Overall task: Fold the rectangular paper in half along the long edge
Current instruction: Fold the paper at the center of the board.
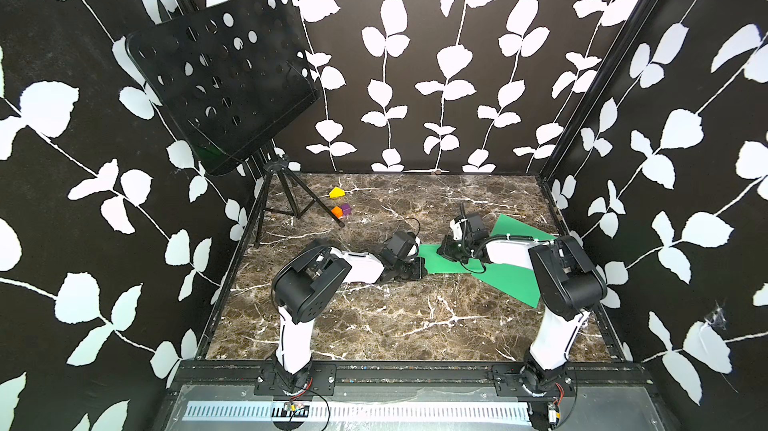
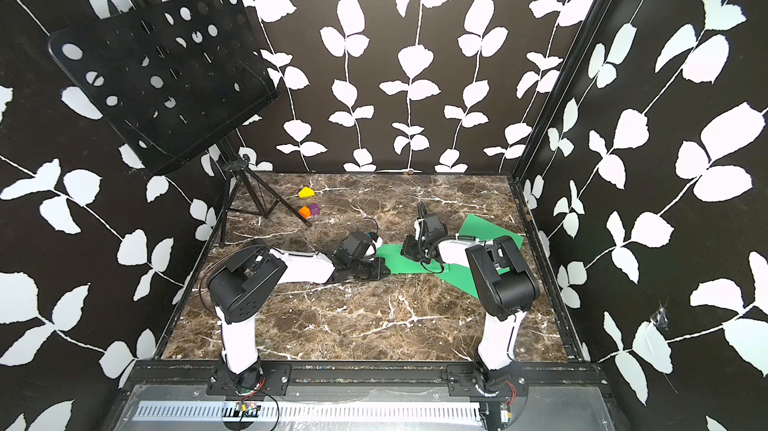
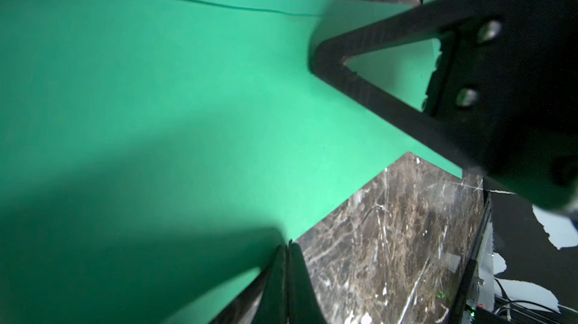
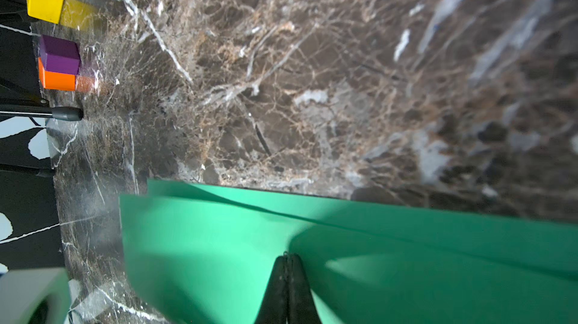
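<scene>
Two grippers rest on the green paper, jaws closed on nothing: the left gripper at its edge, the right gripper mid-sheet. The paper lies doubled beneath both tips, upper layer slightly askew. Sliding either tip could drag that loose layer and set a crooked crease.
</scene>
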`<state>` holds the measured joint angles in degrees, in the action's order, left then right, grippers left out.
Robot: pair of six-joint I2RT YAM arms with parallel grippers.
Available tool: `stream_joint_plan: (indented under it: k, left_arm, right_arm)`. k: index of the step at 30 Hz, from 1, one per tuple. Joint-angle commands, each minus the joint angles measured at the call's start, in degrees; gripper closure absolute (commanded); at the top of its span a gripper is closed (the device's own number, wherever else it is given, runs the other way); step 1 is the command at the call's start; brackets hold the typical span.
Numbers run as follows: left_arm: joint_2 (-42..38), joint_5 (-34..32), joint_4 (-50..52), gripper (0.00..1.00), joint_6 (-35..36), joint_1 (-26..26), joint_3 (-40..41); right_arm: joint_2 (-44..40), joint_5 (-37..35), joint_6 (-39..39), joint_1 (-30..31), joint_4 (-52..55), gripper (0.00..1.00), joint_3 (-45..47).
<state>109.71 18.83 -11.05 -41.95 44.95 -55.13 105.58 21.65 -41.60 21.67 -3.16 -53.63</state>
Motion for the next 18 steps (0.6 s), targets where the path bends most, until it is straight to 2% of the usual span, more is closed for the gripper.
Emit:
stream_joint_plan:
  k: [1, 5, 9, 12, 18]
  left_arm:
    - [-0.39, -3.96, 6.46, 0.97, 0.95, -1.39, 3.10]
    - [-1.48, -4.11, 6.55, 0.96, 1.27, -2.43, 3.86]
    - [-2.62, 0.45, 5.07, 0.95, 3.36, -2.51, 2.64]
    - [-4.13, 4.41, 0.11, 0.94, 2.10, -2.39, 2.76]
    - [-2.28, 6.89, -3.42, 0.95, 0.06, -2.31, -0.84]
  right_arm:
    - [1.81, -2.87, 0.34, -0.24, 3.95, 1.00, 2.38]
    - [1.82, -2.70, 0.46, -0.23, 3.87, 1.00, 2.74]
    - [2.09, -1.77, 0.68, -0.28, 3.53, 1.00, 2.65]
    - [2.30, -1.39, 0.81, -0.25, 3.58, 1.00, 2.40]
    - [2.35, -1.31, 0.74, -0.23, 3.60, 1.00, 2.11]
